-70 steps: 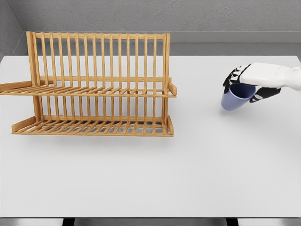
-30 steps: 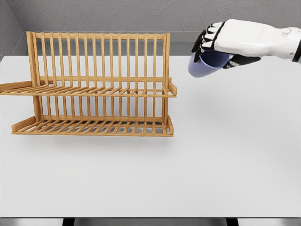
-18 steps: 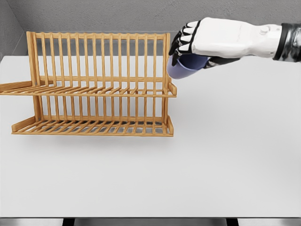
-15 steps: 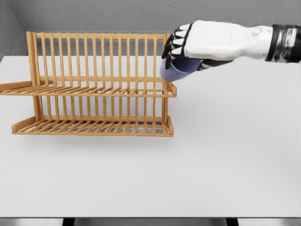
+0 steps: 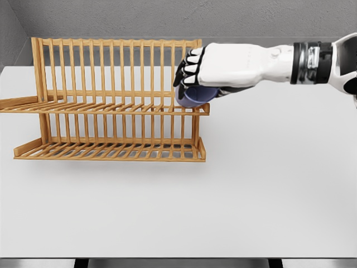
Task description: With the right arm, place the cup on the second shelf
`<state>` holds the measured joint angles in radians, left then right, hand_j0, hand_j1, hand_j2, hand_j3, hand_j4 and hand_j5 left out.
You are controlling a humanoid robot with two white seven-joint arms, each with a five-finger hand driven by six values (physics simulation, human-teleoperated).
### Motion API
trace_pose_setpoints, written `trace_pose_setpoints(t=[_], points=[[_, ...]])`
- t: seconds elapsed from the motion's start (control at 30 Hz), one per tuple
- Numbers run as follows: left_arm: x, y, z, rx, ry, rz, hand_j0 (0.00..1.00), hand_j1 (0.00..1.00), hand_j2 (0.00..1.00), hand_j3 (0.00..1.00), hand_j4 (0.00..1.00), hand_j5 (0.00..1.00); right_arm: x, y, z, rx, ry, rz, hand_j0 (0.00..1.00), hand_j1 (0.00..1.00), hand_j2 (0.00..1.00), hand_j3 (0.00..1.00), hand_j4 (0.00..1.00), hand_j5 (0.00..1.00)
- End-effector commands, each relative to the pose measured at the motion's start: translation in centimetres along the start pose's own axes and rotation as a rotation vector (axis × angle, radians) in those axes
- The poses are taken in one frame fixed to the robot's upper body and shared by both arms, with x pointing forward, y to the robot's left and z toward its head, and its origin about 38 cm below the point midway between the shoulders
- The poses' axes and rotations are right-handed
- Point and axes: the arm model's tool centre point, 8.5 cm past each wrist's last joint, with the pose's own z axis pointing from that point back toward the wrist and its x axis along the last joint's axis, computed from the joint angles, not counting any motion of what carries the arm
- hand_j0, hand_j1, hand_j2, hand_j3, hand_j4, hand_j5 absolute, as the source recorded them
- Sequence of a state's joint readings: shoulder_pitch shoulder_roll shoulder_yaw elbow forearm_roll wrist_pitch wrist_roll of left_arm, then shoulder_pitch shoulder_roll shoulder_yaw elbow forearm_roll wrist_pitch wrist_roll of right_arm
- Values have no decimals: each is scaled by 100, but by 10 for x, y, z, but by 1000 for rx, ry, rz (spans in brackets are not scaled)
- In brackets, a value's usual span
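White table [image 5: 268, 190] with wooden rack [image 5: 111, 100], right hand [image 5: 217, 67] clasping blue cup [image 5: 192, 97] over its upper shelf's right end

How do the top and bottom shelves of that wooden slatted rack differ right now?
The upper shelf has the right hand holding a blue cup over its right end; the lower shelf holds nothing. The upper one extends further left. Both are slatted wood on one wooden rack.

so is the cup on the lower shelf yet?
No, the right hand holds the cup at the upper shelf.
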<state>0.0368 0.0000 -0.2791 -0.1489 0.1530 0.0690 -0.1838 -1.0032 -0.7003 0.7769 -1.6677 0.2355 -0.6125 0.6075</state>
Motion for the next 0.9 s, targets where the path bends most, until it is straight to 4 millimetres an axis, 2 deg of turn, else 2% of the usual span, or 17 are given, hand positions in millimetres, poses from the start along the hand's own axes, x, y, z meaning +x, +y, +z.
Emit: trace_pose_setpoints(t=[0.0, 0.1, 0.13, 0.17, 0.2, 0.3, 0.37, 0.43, 0.47, 0.5, 0.53, 0.6, 0.63, 0.67, 0.73, 0.8, 0.87], points=[[0, 0, 0, 0, 0, 0, 100, 100, 100, 100, 100, 100, 3, 7, -6, 23, -14, -7, 61, 61, 61, 61, 61, 61], [0, 0, 0, 0, 0, -1, 100, 100, 100, 100, 100, 100, 6, 12, -11, 38, -28, -14, 61, 61, 61, 61, 61, 61], [0, 0, 0, 0, 0, 0, 100, 100, 100, 100, 100, 100, 5, 10, -10, 37, -27, -8, 66, 66, 66, 66, 66, 66], [0, 0, 0, 0, 0, 0, 100, 100, 100, 100, 100, 100, 5, 10, -10, 37, -27, -8, 95, 95, 95, 95, 95, 95], [0, 0, 0, 0, 0, 0, 100, 100, 100, 100, 100, 100, 5, 9, -10, 36, -26, -7, 100, 100, 100, 100, 100, 100], [0, 0, 0, 0, 0, 0, 100, 100, 100, 100, 100, 100, -3, -11, -3, 19, 0, 32, 100, 100, 100, 100, 100, 100], [0, 0, 0, 0, 0, 0, 100, 100, 100, 100, 100, 100, -14, -45, 27, -78, 78, 82, 100, 100, 100, 100, 100, 100], [0, 0, 0, 0, 0, 0, 100, 100, 100, 100, 100, 100, -24, -76, 74, -159, 188, 133, 100, 100, 100, 100, 100, 100], [0, 0, 0, 0, 0, 0, 100, 100, 100, 100, 100, 100, -28, -81, 98, -177, 243, 145, 100, 100, 100, 100, 100, 100], [0, 0, 0, 0, 0, 0, 100, 100, 100, 100, 100, 100, -31, -77, 117, -192, 289, 133, 100, 100, 100, 100, 100, 100], [0, 0, 0, 0, 0, 0, 100, 100, 100, 100, 100, 100, -33, -62, 131, -186, 326, 99, 100, 100, 100, 100, 100, 100], [0, 0, 0, 0, 0, 0, 100, 100, 100, 100, 100, 100, -48, 2, 166, -171, 441, -70, 100, 100, 100, 100, 100, 100], [0, 0, 0, 0, 0, 0, 100, 100, 100, 100, 100, 100, -42, 43, 181, -169, 489, -162, 100, 100, 100, 100, 100, 100], [0, 0, 0, 0, 0, 0, 100, 100, 100, 100, 100, 100, -35, 76, 180, -155, 495, -238, 100, 100, 100, 100, 100, 100], [0, 0, 0, 0, 0, 0, 100, 100, 100, 100, 100, 100, -29, 116, 170, -142, 492, -341, 100, 100, 100, 100, 100, 100], [0, 0, 0, 0, 0, 0, 100, 100, 100, 100, 100, 100, -26, 142, 160, -156, 488, -416, 100, 100, 100, 100, 100, 100], [0, 0, 0, 0, 0, 0, 100, 100, 100, 100, 100, 100, -25, 150, 157, -153, 489, -435, 100, 100, 100, 100, 100, 100]])
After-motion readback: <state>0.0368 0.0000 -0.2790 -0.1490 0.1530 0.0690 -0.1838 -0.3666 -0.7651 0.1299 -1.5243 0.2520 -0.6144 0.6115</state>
